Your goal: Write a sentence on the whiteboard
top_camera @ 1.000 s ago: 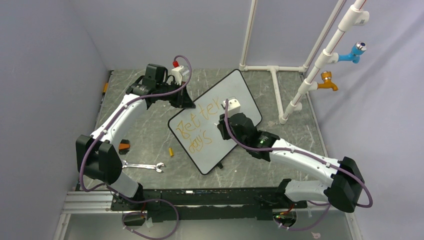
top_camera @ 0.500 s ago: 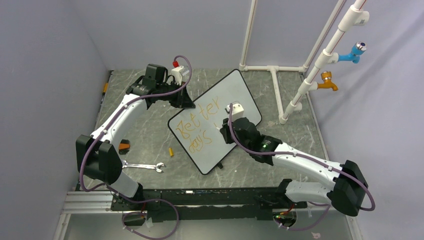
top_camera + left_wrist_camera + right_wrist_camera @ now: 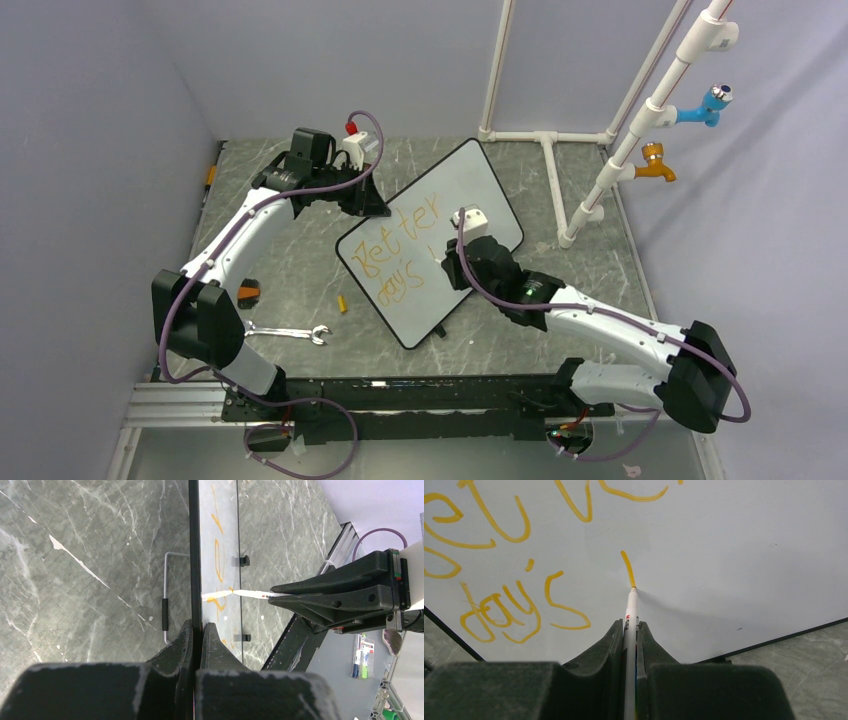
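The whiteboard (image 3: 470,185) lies tilted on the table, white with a thin black frame. The sentence (image 3: 400,245) on it reads "Better days" in orange, on two lines. My left gripper (image 3: 372,207) is shut on the board's far left edge (image 3: 195,555). My right gripper (image 3: 449,255) is shut on a white marker (image 3: 630,615) whose tip touches the board at the bottom of a short fresh orange stroke (image 3: 628,567) to the right of "days" (image 3: 519,607). The marker also shows in the left wrist view (image 3: 240,593).
A wrench (image 3: 285,333), a small orange cap (image 3: 342,303) and a black-orange object (image 3: 248,293) lie left of the board. A white pipe frame (image 3: 560,150) with blue and orange taps stands at the back right. The board's wire stand (image 3: 167,590) shows behind it.
My right gripper moved a little toward the front, just right of "days", and drew a short orange stroke beside it. The left gripper and board have not moved.
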{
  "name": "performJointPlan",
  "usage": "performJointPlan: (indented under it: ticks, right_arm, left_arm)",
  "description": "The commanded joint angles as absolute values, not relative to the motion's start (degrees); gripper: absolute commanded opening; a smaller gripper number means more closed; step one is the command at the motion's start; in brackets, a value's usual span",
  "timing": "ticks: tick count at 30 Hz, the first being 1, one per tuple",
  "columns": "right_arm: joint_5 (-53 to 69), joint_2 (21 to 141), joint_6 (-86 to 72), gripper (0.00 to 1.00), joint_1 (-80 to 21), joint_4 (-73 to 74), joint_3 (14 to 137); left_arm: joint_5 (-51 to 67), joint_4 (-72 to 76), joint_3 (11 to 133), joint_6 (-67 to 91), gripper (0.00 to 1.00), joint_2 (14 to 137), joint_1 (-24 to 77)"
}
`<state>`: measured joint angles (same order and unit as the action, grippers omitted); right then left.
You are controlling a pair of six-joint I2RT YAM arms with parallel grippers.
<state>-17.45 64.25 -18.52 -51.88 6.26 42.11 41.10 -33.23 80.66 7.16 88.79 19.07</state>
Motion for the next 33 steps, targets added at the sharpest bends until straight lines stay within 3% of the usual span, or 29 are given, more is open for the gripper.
performJointPlan:
  ticks: [1,33]
  right_arm:
    - [-16.0,66.3,-17.6,0.00,-51.8,7.2,45.5]
    - [-19.4,71.6,-16.3,0.00,-47.7,9.3,52.9]
  left_arm:
    - [42.8,-33.7,81.0,3.1,0.00,89.0,21.3]
    - [42.7,-33.7,81.0,3.1,0.00,89.0,21.4]
